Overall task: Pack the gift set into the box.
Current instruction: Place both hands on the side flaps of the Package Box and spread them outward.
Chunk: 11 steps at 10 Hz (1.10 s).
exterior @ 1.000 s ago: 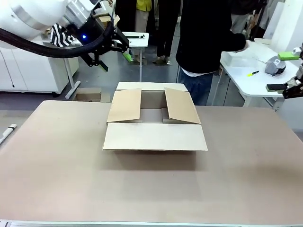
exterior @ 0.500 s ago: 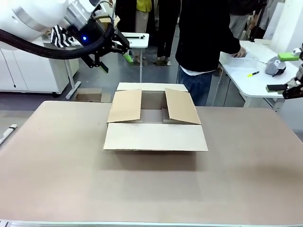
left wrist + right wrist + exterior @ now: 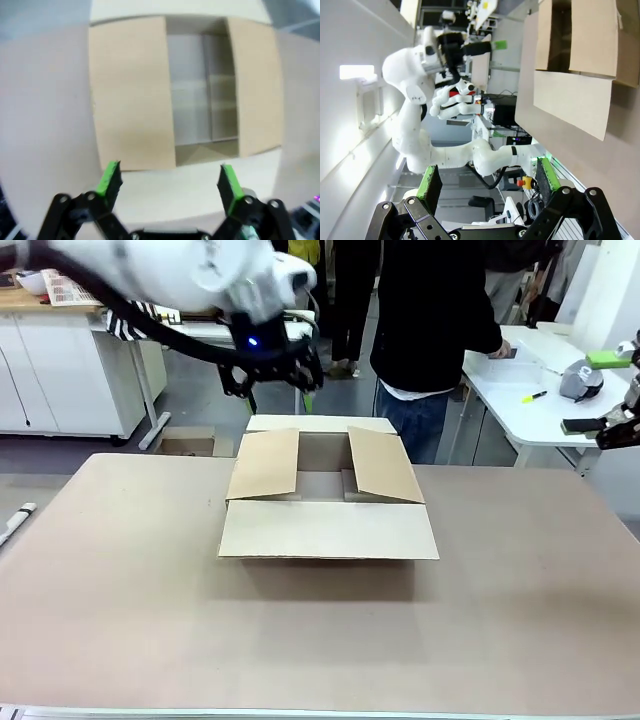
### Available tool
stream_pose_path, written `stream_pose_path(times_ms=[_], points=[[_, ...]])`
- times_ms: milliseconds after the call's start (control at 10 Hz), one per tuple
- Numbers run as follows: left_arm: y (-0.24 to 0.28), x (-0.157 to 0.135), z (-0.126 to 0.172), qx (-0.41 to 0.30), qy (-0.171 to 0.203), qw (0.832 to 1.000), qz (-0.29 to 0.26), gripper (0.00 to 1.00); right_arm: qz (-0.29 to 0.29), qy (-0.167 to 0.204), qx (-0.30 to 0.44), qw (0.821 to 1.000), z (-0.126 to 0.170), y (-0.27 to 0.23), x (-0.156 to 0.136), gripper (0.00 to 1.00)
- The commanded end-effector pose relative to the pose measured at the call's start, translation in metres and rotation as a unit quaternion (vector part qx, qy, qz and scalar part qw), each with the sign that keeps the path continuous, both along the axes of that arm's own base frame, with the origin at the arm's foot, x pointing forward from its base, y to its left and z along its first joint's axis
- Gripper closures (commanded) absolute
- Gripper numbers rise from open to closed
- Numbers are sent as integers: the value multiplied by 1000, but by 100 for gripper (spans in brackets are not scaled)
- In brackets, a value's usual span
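The box (image 3: 327, 528) lies at the middle of the table, a big brown carton with its side flaps half folded in and the near flap spread flat toward me. My left gripper (image 3: 278, 390) hangs open just above the box's far edge. In the left wrist view it (image 3: 169, 182) looks straight down into the box (image 3: 132, 90), nothing between its green pads. My right gripper (image 3: 590, 392) stands open at the far right, off the table's edge. Seen from the right wrist, it (image 3: 487, 180) is empty, with the box (image 3: 590, 40) far off. The gift set is out of view.
A person in a dark top (image 3: 430, 310) stands behind the box, one hand (image 3: 497, 348) on a white side table (image 3: 530, 415) at the right, which carries a grey object (image 3: 578, 380) and a yellow marker (image 3: 533, 395). A small open carton (image 3: 185, 443) sits on the floor at the back left.
My left arm has swung from the upper left toward the middle and now hangs over the box's far edge. The right gripper has not moved.
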<state>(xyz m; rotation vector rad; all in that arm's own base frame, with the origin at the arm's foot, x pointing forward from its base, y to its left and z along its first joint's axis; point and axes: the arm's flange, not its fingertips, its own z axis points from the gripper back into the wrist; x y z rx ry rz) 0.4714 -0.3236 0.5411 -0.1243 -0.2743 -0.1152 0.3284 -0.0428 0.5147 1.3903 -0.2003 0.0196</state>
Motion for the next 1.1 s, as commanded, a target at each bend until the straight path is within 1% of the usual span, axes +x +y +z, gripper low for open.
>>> stream_pose_path(times_ms=[0,100,200,300,400,500,700,800,900,1000], points=[[-45,50,-10,63,43,996,39,0,3,-15,8,1000,2,-1,3,0],[-58,62,-31,88,52,993,60,0,3,-15,8,1000,2,-1,3,0],[-71,76,-56,123,51,986,96,0,3,-15,8,1000,2,-1,3,0],[-81,88,-80,132,78,984,87,0,3,-15,8,1000,2,-1,3,0],[-89,95,-99,157,71,982,82,0,3,-15,8,1000,2,-1,3,0],[-95,99,-110,187,80,975,84,0,3,-15,8,1000,2,-1,3,0],[-93,102,-123,255,85,959,89,0,3,-15,8,1000,2,-1,3,0],[-93,99,-127,286,82,951,90,0,3,-15,8,1000,2,-1,3,0],[-93,99,-128,311,74,942,104,0,3,-15,8,1000,2,-1,3,0],[-94,97,-129,330,77,936,100,0,3,-15,8,1000,2,-1,3,0]])
